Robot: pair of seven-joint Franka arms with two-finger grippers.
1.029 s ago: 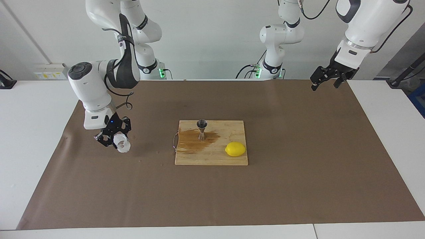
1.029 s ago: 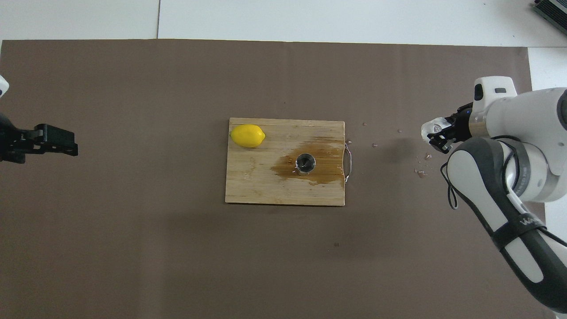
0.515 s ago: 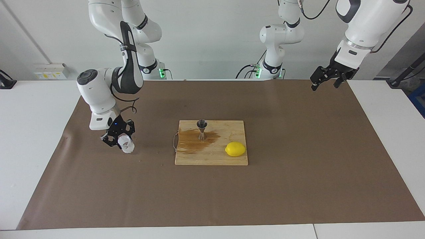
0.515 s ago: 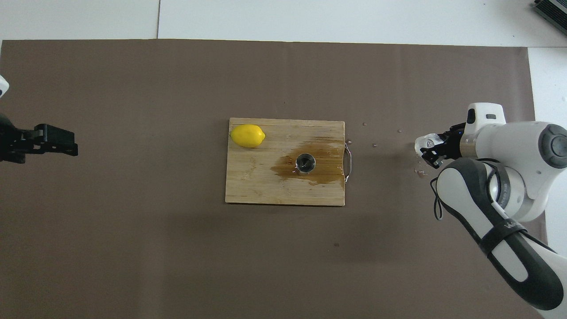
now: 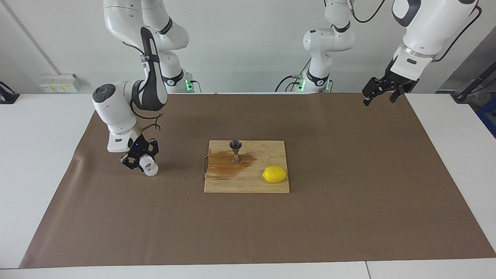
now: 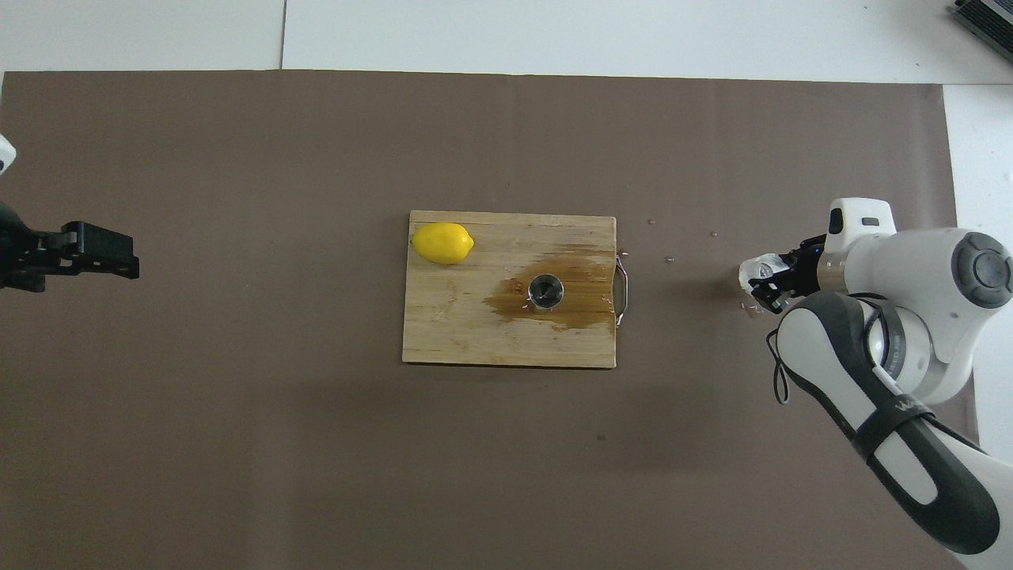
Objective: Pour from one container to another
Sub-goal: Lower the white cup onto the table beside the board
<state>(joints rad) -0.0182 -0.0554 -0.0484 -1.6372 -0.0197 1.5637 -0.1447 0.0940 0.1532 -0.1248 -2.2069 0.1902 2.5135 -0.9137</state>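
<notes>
Our right gripper (image 5: 140, 162) is clamped on the crumpled white cup (image 5: 148, 166), tipped on its side low over the brown mat (image 5: 348, 201) toward the right arm's end. The steel jigger (image 5: 235, 150) stands upright in a brown puddle (image 5: 224, 164) on the wooden board (image 5: 248, 184), with the lemon (image 5: 274, 174) nearby. Our left gripper (image 5: 379, 93) waits with its jaws apart, holding nothing, above the mat's side edge.

I see a shiny steel jigger (image 5: 235, 150) on a pale wooden board (image 5: 267, 186) with a wet brown stain, matt brown paper (image 5: 348, 201) underneath, and a crinkled translucent plastic cup (image 5: 149, 166).
</notes>
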